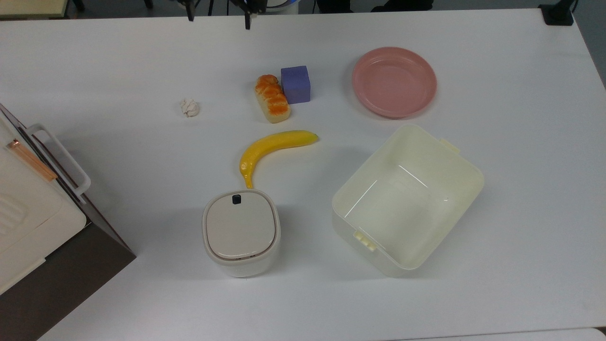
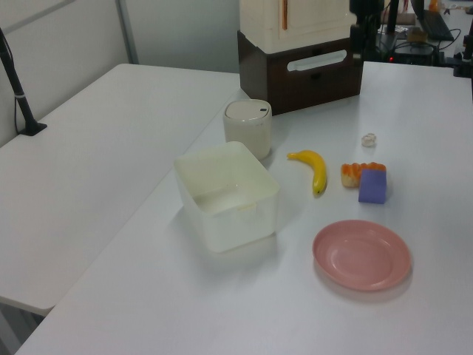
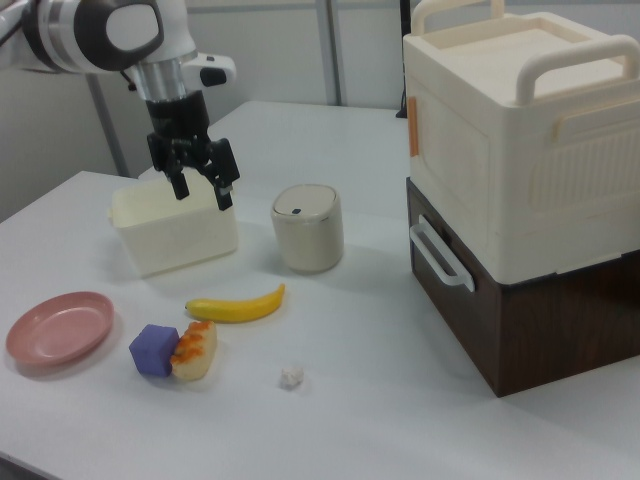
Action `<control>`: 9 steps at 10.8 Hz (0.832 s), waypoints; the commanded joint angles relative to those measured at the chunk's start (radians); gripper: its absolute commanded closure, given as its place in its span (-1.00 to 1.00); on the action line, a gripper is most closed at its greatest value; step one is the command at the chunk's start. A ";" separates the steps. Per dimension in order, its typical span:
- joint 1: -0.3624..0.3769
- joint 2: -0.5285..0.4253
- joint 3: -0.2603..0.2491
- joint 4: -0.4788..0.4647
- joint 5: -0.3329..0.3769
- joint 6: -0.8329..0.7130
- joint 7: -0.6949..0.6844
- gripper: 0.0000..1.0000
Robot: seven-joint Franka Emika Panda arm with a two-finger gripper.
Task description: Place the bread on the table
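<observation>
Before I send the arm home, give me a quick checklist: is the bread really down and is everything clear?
1. bread lying on the table: ok.
2. gripper open and holding nothing: ok.
3. Gripper raised well clear of the bread: ok.
4. Bread upright, ridged top facing up: ok.
5. Bread free of neighbours: not ok, it sits right against the purple cube.
6. banana apart from the bread: ok.

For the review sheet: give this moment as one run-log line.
bread: lying on table, touching purple cube | gripper: open, empty, raised well above the table | task state: bread placed and released
</observation>
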 commanded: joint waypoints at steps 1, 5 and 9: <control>0.013 -0.007 -0.018 0.036 0.032 -0.006 0.026 -1.00; 0.028 0.001 -0.017 0.041 0.044 0.116 0.104 -1.00; 0.030 0.019 -0.024 0.043 0.044 0.121 0.116 -1.00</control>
